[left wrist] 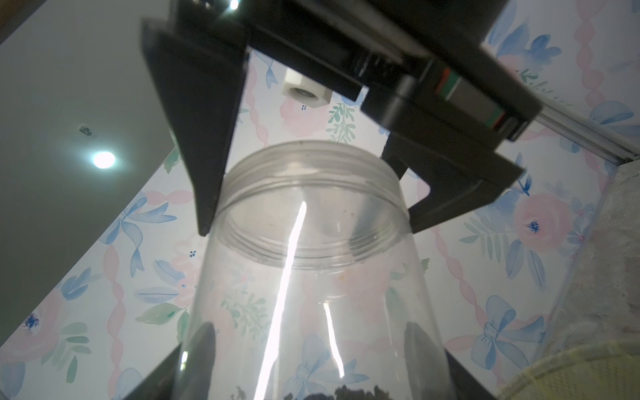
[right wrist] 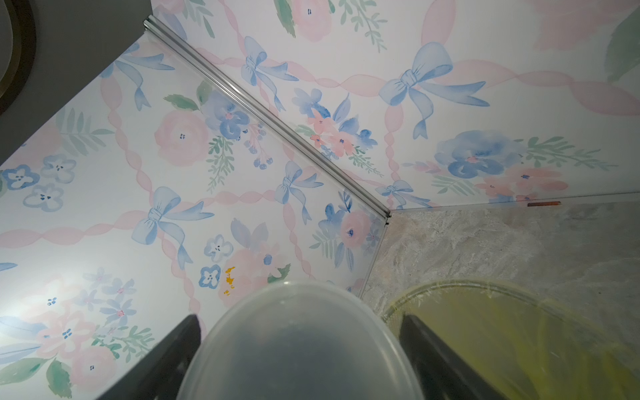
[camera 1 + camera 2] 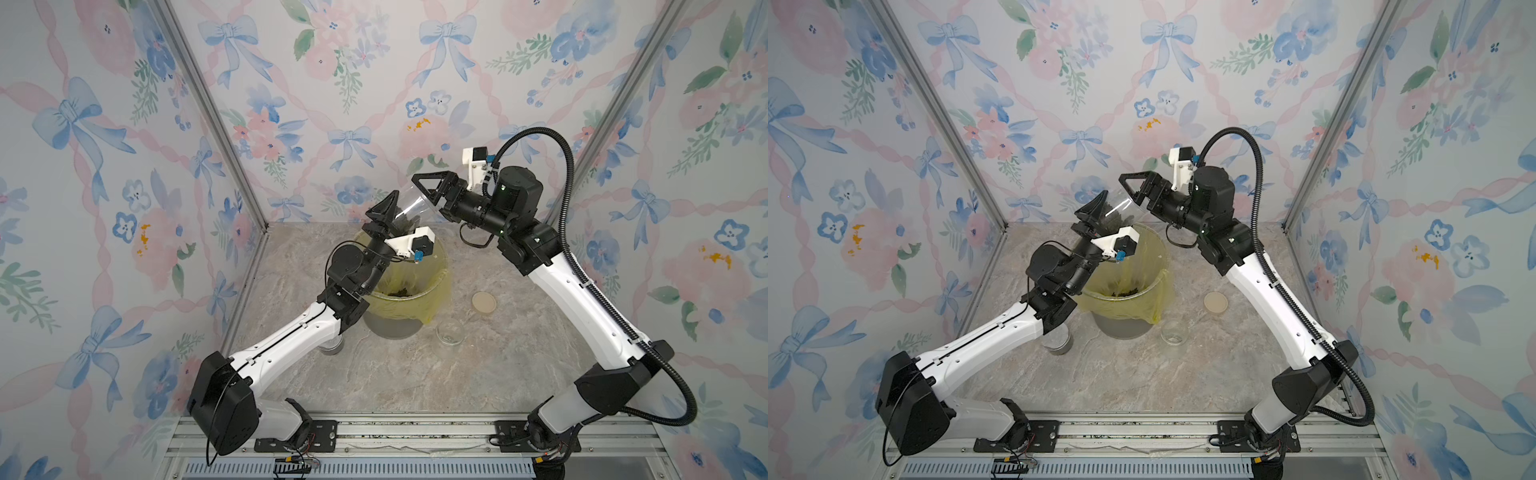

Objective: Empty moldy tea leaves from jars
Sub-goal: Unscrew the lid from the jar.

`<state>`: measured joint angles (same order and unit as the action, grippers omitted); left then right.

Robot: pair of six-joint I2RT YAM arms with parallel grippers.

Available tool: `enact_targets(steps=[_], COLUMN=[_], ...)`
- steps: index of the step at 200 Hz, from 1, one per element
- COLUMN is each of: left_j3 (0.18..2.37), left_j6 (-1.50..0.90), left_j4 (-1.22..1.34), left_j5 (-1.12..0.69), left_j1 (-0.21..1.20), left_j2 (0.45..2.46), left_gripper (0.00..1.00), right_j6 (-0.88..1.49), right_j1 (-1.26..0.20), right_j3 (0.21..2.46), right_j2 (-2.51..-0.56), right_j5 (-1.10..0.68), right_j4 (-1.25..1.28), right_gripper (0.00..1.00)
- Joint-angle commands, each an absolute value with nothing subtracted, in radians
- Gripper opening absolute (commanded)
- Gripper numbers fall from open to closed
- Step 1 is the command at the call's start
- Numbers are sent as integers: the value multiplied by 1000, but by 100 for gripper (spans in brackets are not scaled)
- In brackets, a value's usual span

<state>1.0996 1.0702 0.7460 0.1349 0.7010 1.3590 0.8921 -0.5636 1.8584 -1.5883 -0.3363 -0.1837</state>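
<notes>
— Where is the jar with the leaves at this moment?

— The held jar [image 3: 413,206] is up in the air and tilted. It is over the far rim of the bin [image 3: 392,328] or just behind it; I cannot tell which. It does not touch the bin. The two arms hold it, one at each end.

— How do the tools stand?

— The left gripper [image 1: 310,337] pinches the jar's body near its closed bottom end. In the left wrist view its two fingers press the clear wall from both sides. The right gripper [image 2: 298,325] is at the other end, and its fingers clamp the threaded neck from both sides. In the right wrist view this end looks frosted and round. I cannot tell if a cap sits on it.

— And the leaves?

— Some moldy tea leaves [image 1: 346,393] lie inside the held jar, as crumbly bits near the left gripper's fingers. A dark clump [image 3: 401,293] of the same leaves lies deep in the bin, on the yellow bag [image 3: 436,286].

— What else is on the table [image 3: 415,374]?

— An empty jar [image 3: 450,332] stands upright just beside the bin, on the right arm's side. A tan lid [image 3: 484,303] lies flat near this jar and does not touch it. A third jar [image 3: 1059,341] stands on the other side of the bin, partly hidden under the left arm.
</notes>
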Motion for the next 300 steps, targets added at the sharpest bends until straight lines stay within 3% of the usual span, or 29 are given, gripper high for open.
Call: enact_targets(steps=[1, 83, 207, 300], left_j3=[1108, 1140, 1201, 1222], left_j6=[1058, 901, 337, 131], left_j4=[780, 712, 617, 617], left_j5=[148, 105, -171, -318], left_j1=[707, 702, 590, 528], left_j2=[1364, 1352, 1312, 1320], left_gripper=[38, 36, 35, 35], right_j6=[894, 861, 790, 766], right_j1=[-555, -552, -529, -501], right_j3=[1855, 1826, 1802, 1811], right_j2=[-1586, -1571, -1530, -1529], right_j5=[-366, -406, -501, -524], right_j4=[-149, -104, -68, -67], right_gripper=[84, 75, 73, 74])
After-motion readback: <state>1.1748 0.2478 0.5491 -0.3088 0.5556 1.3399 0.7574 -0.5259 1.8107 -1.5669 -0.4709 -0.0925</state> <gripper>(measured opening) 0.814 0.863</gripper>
